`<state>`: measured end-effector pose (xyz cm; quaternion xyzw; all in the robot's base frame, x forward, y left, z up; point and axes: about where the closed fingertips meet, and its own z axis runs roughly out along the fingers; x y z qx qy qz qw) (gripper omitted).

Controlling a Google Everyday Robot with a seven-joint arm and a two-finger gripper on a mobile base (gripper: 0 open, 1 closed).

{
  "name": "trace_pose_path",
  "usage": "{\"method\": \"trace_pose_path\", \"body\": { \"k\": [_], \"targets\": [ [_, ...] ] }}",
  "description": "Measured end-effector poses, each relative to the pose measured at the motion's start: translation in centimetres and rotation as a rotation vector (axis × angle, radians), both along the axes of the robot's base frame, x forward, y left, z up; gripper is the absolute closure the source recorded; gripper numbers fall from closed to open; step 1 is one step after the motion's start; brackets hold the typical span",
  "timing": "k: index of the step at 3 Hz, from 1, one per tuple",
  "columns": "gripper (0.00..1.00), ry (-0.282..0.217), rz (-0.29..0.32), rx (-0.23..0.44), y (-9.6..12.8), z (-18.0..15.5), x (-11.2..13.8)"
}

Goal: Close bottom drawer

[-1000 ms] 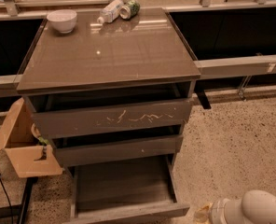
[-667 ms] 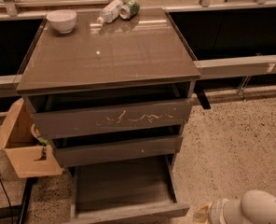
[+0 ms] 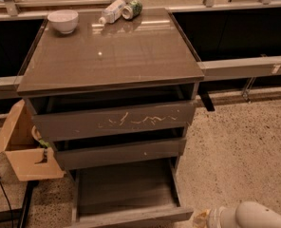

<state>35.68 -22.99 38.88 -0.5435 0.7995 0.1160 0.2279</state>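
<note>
Cabinet [image 3: 112, 56] centre frame, three drawers; bottom drawer [image 3: 126, 194] at lower centre, pulled well out, wood-grain floor exposed, plain front panel running along the bottom edge of the frame; nothing seen inside it. Middle drawer [image 3: 119, 153] and scratched top drawer [image 3: 114, 120] both slightly proud of the carcass, not part of this job.

Gripper [image 3: 203, 218] at lower right of frame, just beside the right end of the bottom drawer's front panel, low to the speckled floor [image 3: 240, 141]; white arm link [image 3: 257, 216] behind it toward the right edge. Whether the gripper is apart or together: cannot tell; contact with the panel: cannot tell either.

Judgement: task not done; step in hand is getting onto the front panel to push.

Notes for a clean push:
- bring the gripper round to the outer face of the panel, nearer its middle than the right corner; an off-centre shove would likely skew the drawer on its runners;
- push straight toward the upper part of the frame, level with the panel, steady and slow;
- stay below the middle drawer's front so it is not knocked;
- stop when the panel sits flush under the middle front.

Cardboard box [image 3: 22, 151] at left, bowl [image 3: 63, 20], bottle [image 3: 111, 11] and can [image 3: 132, 8] on top: well clear of the push path.
</note>
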Motion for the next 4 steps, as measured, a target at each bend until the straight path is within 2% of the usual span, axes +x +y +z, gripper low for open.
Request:
{"method": "trace_pose_path", "body": {
  "k": [1,2,3,4],
  "targets": [
    [1.0,-0.022,0.05,0.005,0.1,-3.7,0.5],
    [1.0,-0.016,0.075,0.037,0.2,-6.6,0.8],
    [1.0,0.019,0.113,0.112,1.0,-13.9,0.7],
    [1.0,0.021,0.11,0.115,1.1,-14.2,0.7]
  ]
}}
